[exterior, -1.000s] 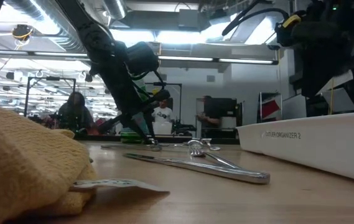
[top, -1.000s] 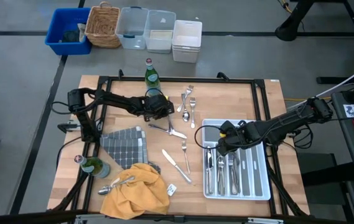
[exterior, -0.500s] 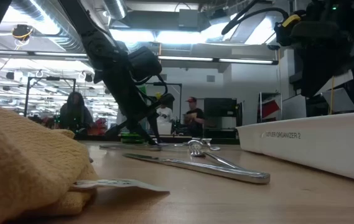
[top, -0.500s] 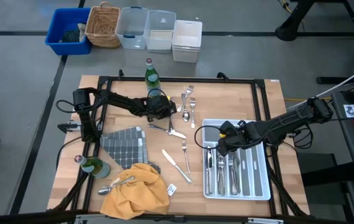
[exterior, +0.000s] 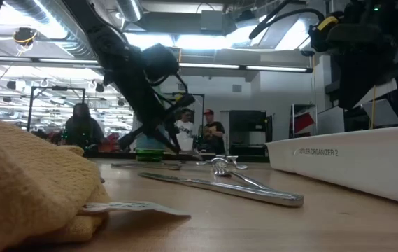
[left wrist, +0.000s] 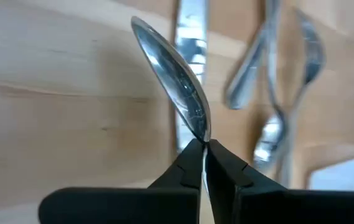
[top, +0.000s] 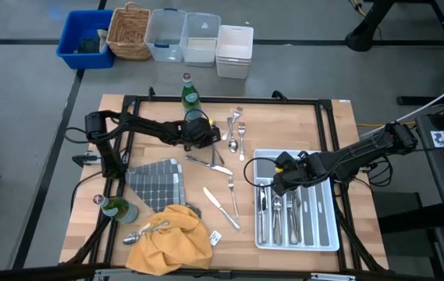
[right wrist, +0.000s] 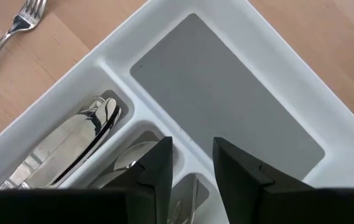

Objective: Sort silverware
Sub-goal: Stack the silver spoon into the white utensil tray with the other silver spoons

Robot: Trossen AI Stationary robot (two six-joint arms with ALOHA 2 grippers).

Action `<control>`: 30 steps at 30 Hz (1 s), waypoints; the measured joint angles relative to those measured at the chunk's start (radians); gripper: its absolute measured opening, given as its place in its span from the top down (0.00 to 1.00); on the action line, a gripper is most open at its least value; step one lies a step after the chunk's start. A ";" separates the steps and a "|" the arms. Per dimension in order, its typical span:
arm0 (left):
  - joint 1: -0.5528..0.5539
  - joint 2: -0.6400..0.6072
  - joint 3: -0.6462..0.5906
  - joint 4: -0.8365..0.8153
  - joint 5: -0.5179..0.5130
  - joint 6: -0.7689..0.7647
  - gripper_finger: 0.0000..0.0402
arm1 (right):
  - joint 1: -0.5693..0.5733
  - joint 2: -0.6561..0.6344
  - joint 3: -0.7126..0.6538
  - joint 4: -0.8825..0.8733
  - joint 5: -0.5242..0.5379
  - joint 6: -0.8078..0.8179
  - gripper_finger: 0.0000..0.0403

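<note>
Two arms, one job: silverware sorting part done on a wooden table (top: 300,129).
High view, left arm: left gripper (top: 204,134) at the far middle of the table, just left of a loose cluster of forks and spoons (top: 236,129), near a green glass bottle (top: 190,95).
High view, right arm: right gripper (top: 278,176) hovers over the far end of the white divided tray (top: 335,234) on the right.
High view, progress: several pieces lie in the tray's slots; by this picture a knife (top: 220,208), a fork (top: 232,193), crossed pieces (top: 210,163) mid-table and a spoon (top: 140,234) by the yellow cloth (top: 171,238) remain loose, so I judge the sort roughly half finished.
High view, surroundings: grey mat (top: 155,183) at left; bins and a wicker basket (top: 129,31) on the floor beyond.
Low view: knife and fork lie flat mid-table; organizer wall (exterior: 352,161) at right; people stand in the workshop behind, under ceiling lights.
Left wrist view: dark fingers (left wrist: 186,171) pinched together on the neck of a spoon (left wrist: 173,93), its bowl raised above the wood; more cutlery beyond.
Right wrist view: fingers (right wrist: 155,171) stand apart, gripping nothing, above stacked knives (right wrist: 71,149) and the tray's bare wide compartment; one fork (right wrist: 12,31) outside the tray.
</note>
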 joint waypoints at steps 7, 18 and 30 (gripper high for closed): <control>-0.021 -0.066 0.001 0.026 -0.001 0.024 1.00 | 0.000 0.000 0.000 0.008 0.000 0.000 0.71; -0.215 -0.083 0.003 0.282 0.039 -0.005 1.00 | 0.000 0.000 0.000 0.013 0.000 0.000 0.71; -0.361 -0.083 0.092 0.389 -0.078 0.164 0.99 | 0.000 0.000 0.000 0.114 0.016 0.003 0.71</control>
